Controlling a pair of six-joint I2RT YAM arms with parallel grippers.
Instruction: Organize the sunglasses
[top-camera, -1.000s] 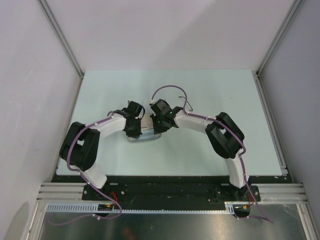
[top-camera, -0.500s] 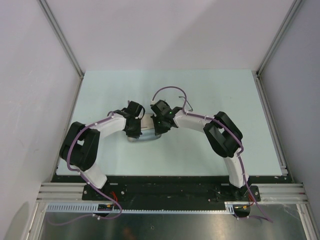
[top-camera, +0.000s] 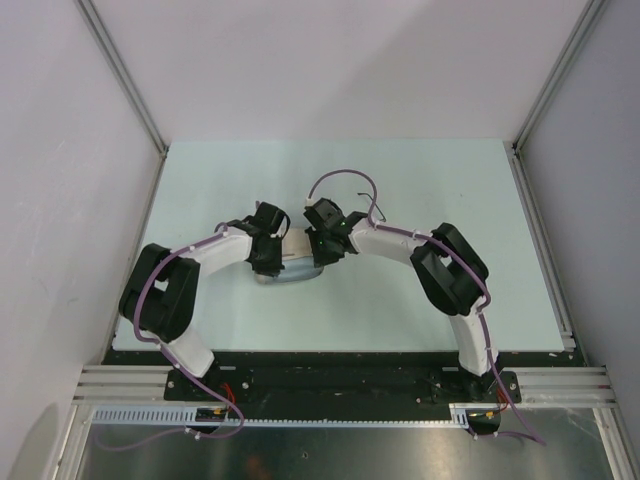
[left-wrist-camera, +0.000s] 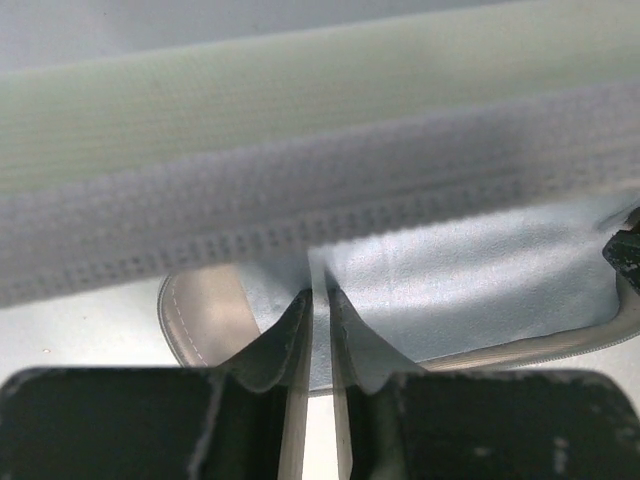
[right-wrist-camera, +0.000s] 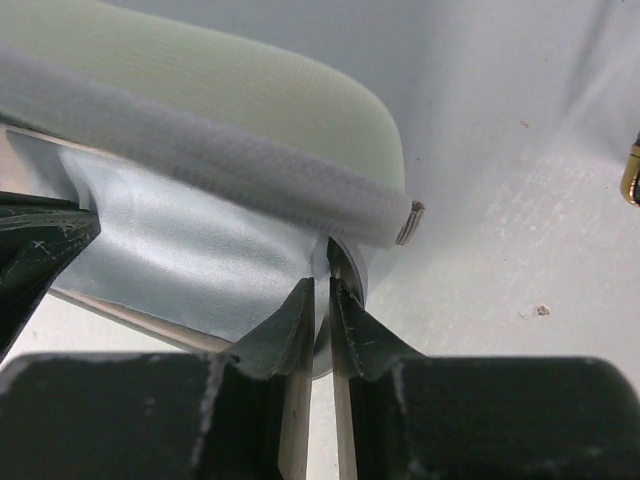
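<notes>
Pale counter carries the open beige case. My left fingers and my right fingers are each pinched together on an edge of the light-blue cloth lying inside the case, under its raised lid. The sunglasses are hidden; I cannot tell where they lie relative to my fingers.

I can make out no lettering, brand, number or sign to read. None of my three views shows any.
</notes>
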